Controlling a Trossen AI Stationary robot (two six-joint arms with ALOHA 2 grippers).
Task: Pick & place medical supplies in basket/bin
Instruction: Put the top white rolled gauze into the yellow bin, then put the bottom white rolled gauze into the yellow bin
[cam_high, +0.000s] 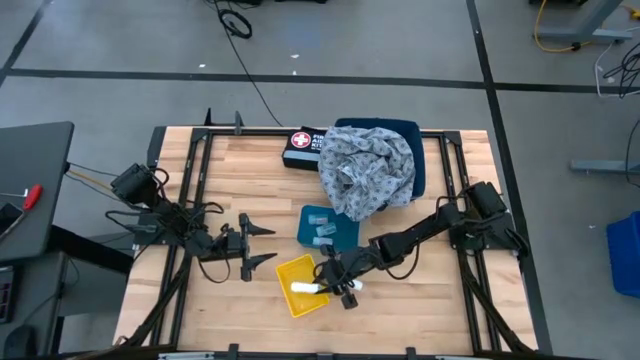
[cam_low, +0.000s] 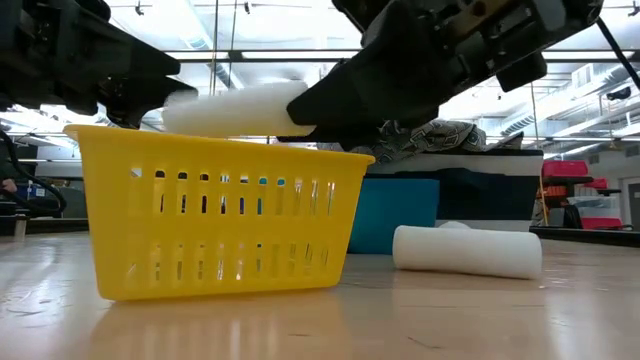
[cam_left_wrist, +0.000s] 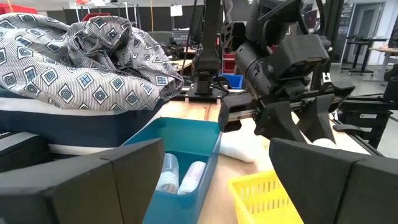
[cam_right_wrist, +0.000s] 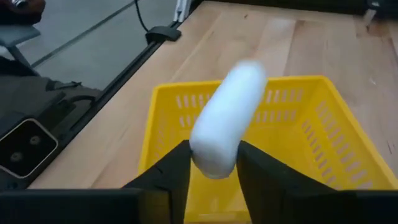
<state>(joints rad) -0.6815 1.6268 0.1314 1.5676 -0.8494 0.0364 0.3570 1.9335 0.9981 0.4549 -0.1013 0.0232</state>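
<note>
My right gripper (cam_right_wrist: 214, 157) is shut on a white roll (cam_right_wrist: 227, 115) above the yellow basket (cam_high: 297, 272). In the low view the roll (cam_low: 235, 108) hangs level over the basket's rim (cam_low: 215, 140). A second white roll (cam_low: 467, 250) lies on its side on the table right of the basket. Clear packets (cam_left_wrist: 180, 177) lie in a teal bin (cam_high: 328, 228). A grey patterned cloth (cam_high: 366, 167) is heaped in a dark blue bin (cam_high: 418, 160). No blue-green cloth shows. My left gripper (cam_high: 268, 244) is open, left of the basket, touching nothing. My right gripper pinches the white roll between its two fingers (cam_right_wrist: 171, 171) at the roll's near end (cam_right_wrist: 214, 152). The fingers lie along the roll, which sticks out forward past them. The roll is lifted clear, about level, above the basket's opening.
A black first-aid kit (cam_high: 303, 148) lies at the far side, left of the dark blue bin. The teal bin stands just beyond the yellow basket. Bare wood (cam_high: 420, 300) lies near and right of the basket. Black frame rails (cam_high: 185, 200) run along the table's sides.
</note>
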